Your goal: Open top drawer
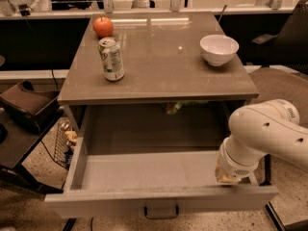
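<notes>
Wide light grey top drawer (144, 174) sits far out under the glossy grey-brown tabletop (159, 66); I judge it rigid, sliding easily; best hold: its thin black bar handle (161, 211) or front lip; gripper (227, 176) is inside at the front's right end; its state I cannot tell.

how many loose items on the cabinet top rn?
3: apple back left, soda can just in front of it, white bowl back right. End effector sits inside the open top drawer at its front right corner. None look hidden.
</notes>
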`<state>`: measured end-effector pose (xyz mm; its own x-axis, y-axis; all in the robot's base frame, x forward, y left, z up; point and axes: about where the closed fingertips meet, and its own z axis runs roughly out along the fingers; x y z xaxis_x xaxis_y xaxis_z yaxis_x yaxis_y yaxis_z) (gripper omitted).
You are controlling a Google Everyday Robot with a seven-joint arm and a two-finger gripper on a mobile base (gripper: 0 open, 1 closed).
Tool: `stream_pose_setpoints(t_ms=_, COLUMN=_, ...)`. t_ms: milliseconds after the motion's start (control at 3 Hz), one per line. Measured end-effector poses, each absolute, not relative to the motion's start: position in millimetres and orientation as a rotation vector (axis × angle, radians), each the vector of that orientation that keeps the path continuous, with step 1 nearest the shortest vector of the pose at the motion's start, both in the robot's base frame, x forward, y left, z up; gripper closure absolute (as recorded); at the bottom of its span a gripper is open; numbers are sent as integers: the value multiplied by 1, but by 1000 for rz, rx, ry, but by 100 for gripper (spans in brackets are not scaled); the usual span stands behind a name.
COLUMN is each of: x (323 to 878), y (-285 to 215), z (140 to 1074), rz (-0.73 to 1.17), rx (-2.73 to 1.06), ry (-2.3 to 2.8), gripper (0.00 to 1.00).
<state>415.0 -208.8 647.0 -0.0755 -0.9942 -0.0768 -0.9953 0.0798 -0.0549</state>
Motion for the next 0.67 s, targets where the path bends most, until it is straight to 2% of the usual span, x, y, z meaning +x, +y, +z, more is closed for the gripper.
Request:
stream_pose_setpoints(t_ms=333, x=415, y=-209, z=647, rz=17, rx=-2070, ry=2237, gripper=98)
stream_pose_setpoints(t_ms=667, x=415, y=-209, z=648, rz=15, rx=-2070, ry=2237, gripper=75)
